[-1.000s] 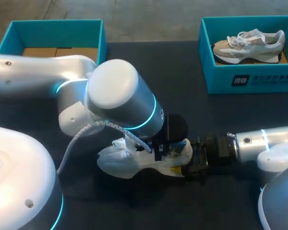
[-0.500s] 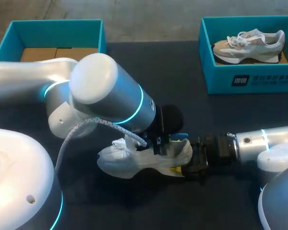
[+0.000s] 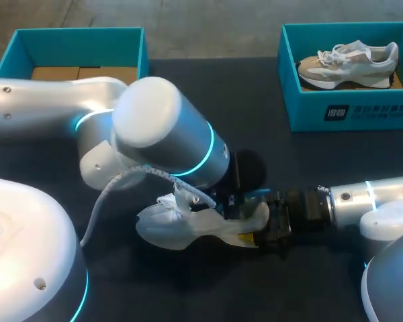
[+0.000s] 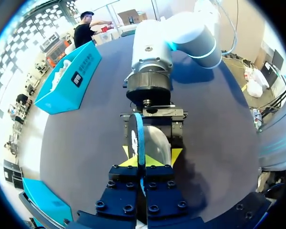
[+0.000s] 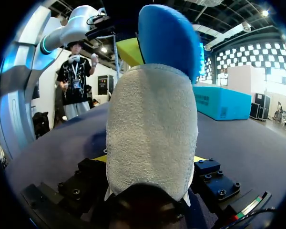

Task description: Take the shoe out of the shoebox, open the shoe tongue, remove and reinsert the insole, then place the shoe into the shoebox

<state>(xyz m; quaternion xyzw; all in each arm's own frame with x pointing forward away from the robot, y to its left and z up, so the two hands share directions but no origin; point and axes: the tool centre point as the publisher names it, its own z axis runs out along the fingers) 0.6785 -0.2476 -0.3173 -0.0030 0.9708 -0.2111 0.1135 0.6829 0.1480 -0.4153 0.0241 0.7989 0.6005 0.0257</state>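
Two yellow-tipped grippers share one white fabric shoe (image 3: pixel 178 228), which rests on the dark table (image 3: pixel 255 100) between them; the right gripper (image 5: pixel 150 162) is clamped on the shoe's fuzzy heel, a finger on either side, apparently to anchor it against the pull from above; the left gripper (image 4: pixel 145 160), just ahead of the right one and over the heel opening, has its fingers pinched together on the thin blue foam insole (image 5: pixel 169 40), which stands edge-up and partly out of the shoe; the firm hold at the heel likely stops the light shoe lifting with the insole; whether the insole is leaving or going back in cannot be told; an open teal cardboard shoebox (image 3: pixel 142 54), well apart from both grippers on the left arm's side, looks ready to receive the shoe; a second teal shoebox (image 3: pixel 302 111), far beyond the right gripper, holds a beige running shoe (image 3: pixel 346 59).
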